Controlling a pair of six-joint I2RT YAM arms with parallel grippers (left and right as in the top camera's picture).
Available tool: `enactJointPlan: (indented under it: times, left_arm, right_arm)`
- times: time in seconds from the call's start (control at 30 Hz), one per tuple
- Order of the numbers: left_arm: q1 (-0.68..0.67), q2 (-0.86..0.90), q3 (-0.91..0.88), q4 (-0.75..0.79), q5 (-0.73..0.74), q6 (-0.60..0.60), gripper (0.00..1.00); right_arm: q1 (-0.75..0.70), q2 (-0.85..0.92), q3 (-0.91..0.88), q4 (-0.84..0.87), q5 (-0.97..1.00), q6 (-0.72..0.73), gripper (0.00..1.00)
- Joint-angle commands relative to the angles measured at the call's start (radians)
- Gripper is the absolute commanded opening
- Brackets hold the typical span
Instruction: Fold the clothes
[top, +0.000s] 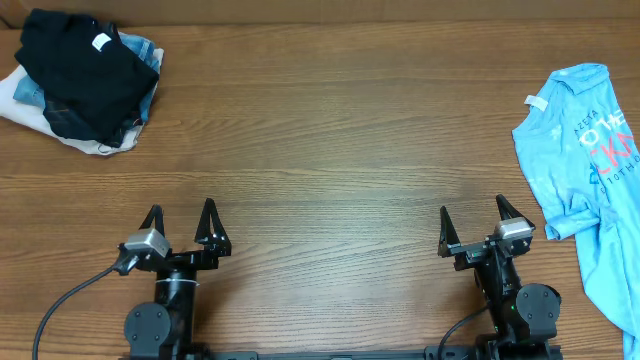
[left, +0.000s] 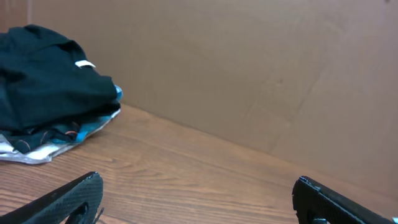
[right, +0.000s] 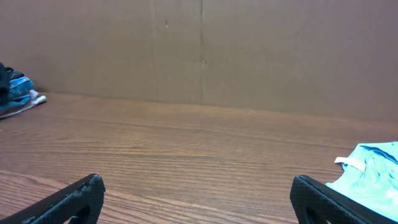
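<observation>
Looking down on a wooden counter (top: 330, 150) running up to a cardboard wall (right: 249, 50). Finding a light blue T-shirt (top: 590, 170) with pink lettering sprawling at the right edge, partly running out of the overhead view. Spotting the black T-shirt (top: 85, 70) bunching up on top of a pile of other clothes (top: 30, 105) in the far left corner, well apart from both arms. Seeing the left hand (top: 180, 208) and the right hand (top: 472, 207) raised above the counter at the near edge, each pointing toward the wall, fingers spreading wide, gripping nothing. Noting a small white label (top: 101, 42) showing on the black collar
</observation>
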Motion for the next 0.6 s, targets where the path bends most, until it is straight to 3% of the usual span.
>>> enactJointPlan:
  times: [0.0,0.13,0.37,0.47,0.57]
  left_arm:
    - [-0.006,-0.017,-0.045,0.036,-0.031,0.021,1.00]
    - [-0.006,-0.017,-0.089,0.092,-0.017,0.106,1.00]
    - [-0.005,-0.017,-0.088,0.044,0.038,0.256,1.00]
    - [-0.003,-0.017,-0.088,-0.066,0.042,0.260,1.00]
    - [0.008,-0.017,-0.087,-0.064,0.044,0.261,1.00]
  right_arm:
    - [0.001,-0.012,-0.011,0.003,0.003,0.000,1.00]
    - [0.001,-0.012,-0.011,0.003,0.003,0.000,1.00]
    - [0.001,-0.012,-0.011,0.003,0.003,0.000,1.00]
    - [0.001,-0.012,-0.011,0.003,0.003,0.000,1.00]
    - [0.001,-0.012,-0.011,0.003,0.003,0.000,1.00]
